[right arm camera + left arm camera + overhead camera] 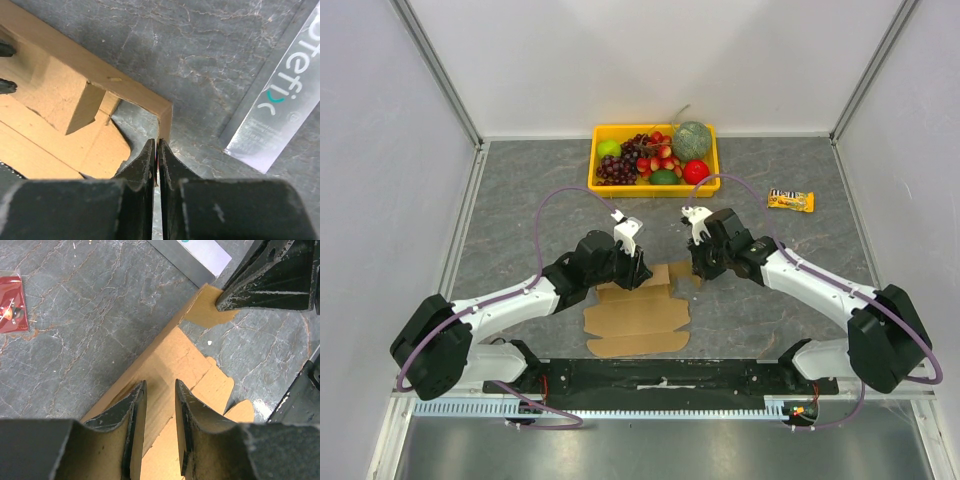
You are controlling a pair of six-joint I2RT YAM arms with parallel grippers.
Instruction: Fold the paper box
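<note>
The paper box (638, 312) is a brown cardboard sheet lying in front of the arm bases, with its far long flap raised as a low wall (125, 90). My left gripper (638, 272) is at the wall's middle. Its jaws (160, 390) stand apart over the flat panel (170, 360), with nothing clamped between them. My right gripper (697, 268) is at the wall's right end. In the right wrist view it (156, 145) is shut on the wall's corner tab (165, 122). Its dark fingers (270, 285) show on that tab in the left wrist view.
A yellow tray (595, 160) of fruit stands at the back centre. A yellow snack bar (790, 200) lies at the right. A red packet (11, 302) lies on the grey table to the left. White walls and metal frame rails (280, 100) close the table in.
</note>
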